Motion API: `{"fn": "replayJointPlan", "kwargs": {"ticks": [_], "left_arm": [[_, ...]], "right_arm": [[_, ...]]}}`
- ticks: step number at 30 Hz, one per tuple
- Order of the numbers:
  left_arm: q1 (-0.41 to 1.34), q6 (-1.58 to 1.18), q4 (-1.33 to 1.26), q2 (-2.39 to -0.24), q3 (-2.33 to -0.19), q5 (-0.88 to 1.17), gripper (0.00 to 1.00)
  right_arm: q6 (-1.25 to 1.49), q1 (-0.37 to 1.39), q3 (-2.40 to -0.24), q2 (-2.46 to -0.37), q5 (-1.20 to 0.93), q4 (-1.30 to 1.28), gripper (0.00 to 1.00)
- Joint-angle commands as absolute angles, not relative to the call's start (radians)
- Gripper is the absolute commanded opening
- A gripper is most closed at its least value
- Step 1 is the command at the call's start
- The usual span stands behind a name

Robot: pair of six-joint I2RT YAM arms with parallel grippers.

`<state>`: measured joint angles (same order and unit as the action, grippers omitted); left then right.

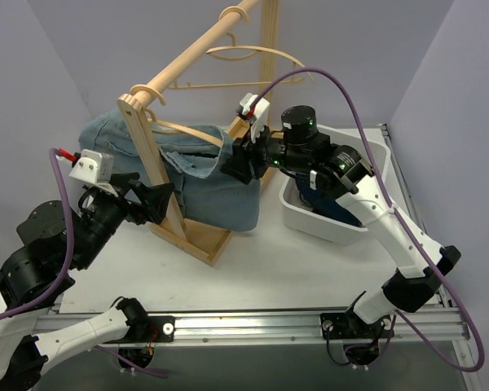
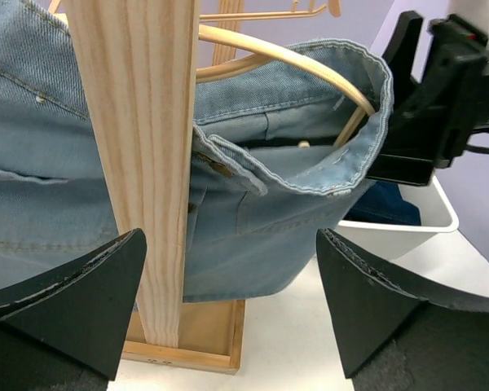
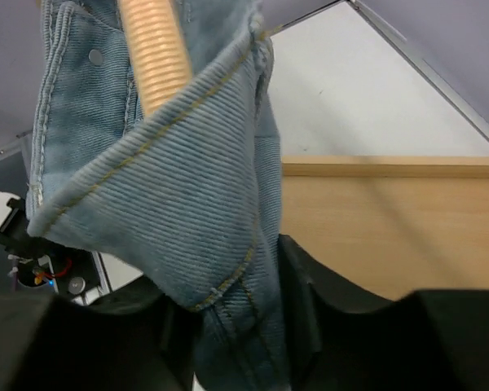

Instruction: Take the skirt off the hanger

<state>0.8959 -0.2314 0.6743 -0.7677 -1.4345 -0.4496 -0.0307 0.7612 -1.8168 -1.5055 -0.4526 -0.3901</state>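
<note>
A light blue denim skirt (image 1: 204,179) hangs on a wooden hanger (image 1: 197,130) on the rail of a wooden rack (image 1: 159,171). My right gripper (image 1: 238,163) is shut on the skirt's waistband at its right end; in the right wrist view the denim (image 3: 187,204) is pinched between the black fingers, with the hanger's arm (image 3: 153,49) above. My left gripper (image 1: 159,198) is open and empty beside the rack's upright post; in the left wrist view its fingers (image 2: 90,293) stand either side of the post (image 2: 138,163), with the skirt (image 2: 293,163) beyond.
A white bin (image 1: 342,195) holding dark blue clothing stands at the right under my right arm. A second, empty wooden hanger (image 1: 253,61) hangs further back on the rail. The rack's base tray (image 1: 196,240) lies on the white table.
</note>
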Motion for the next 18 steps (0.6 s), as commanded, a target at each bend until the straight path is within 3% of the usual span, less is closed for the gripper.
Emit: {"fn": "replayJointPlan", "kwargs": {"ticks": [1,3,12,18], "left_arm": [[0.897,-0.218,0.686,-0.758,-1.467,-0.479,0.94],[0.897,-0.213,0.683,-0.756,-1.462,-0.479,0.94],[0.897,-0.215,0.724,-0.834,-1.479,-0.459,0.94],[0.897,-0.210,0.667,-0.831,-1.451,-0.330,0.94]], "right_arm": [[-0.055,0.773,-1.874,-1.537,-0.434,-0.403,0.29],[-0.051,0.772,-1.862,-1.539,-0.428,-0.376,0.00],[-0.018,0.778,-1.957,-1.566,-0.338,-0.295,0.00],[-0.022,0.776,-2.201,-1.698,-0.316,-0.371,0.00]]}}
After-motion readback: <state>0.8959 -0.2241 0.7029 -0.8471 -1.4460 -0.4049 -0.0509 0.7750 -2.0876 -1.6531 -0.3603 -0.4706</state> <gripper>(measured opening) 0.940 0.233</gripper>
